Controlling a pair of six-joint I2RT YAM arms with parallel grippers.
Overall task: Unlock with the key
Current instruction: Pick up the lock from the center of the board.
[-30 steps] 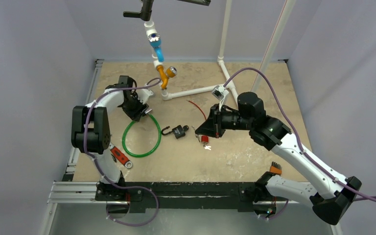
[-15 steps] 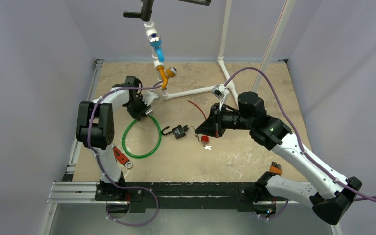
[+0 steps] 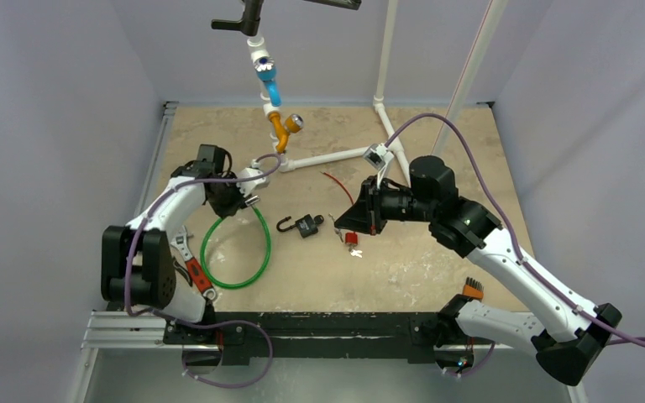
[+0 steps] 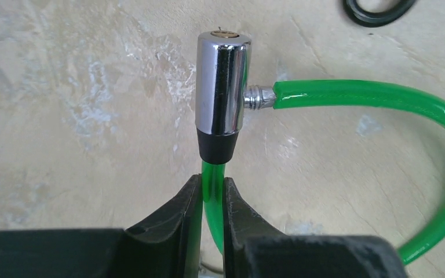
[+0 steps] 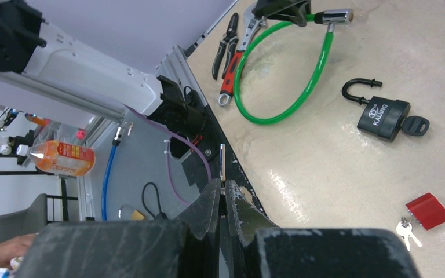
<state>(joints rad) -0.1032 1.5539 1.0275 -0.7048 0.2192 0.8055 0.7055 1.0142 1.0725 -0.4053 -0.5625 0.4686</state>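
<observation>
Pinching the green cable (image 4: 211,179) just under its chrome lock barrel (image 4: 222,87) near the desk's (image 3: 437,281) left edge, the left fingers (image 4: 185,208) point its keyhole end away. The right fingers (image 5: 208,208), closed on seemingly a thin key (image 5: 222,159), hang over the desk's middle.

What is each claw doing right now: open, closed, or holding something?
Left claw: closed on the green plastic-coated lock cable.
Right claw: closed on a thin silver metal key.

right claw (image 5: 222,194): pinching thin key (image 5: 222,162) | padlock (image 5: 384,119): shackle open, black-headed key (image 5: 417,124) inserted | green cable lock (image 5: 323,55): beyond padlock
</observation>
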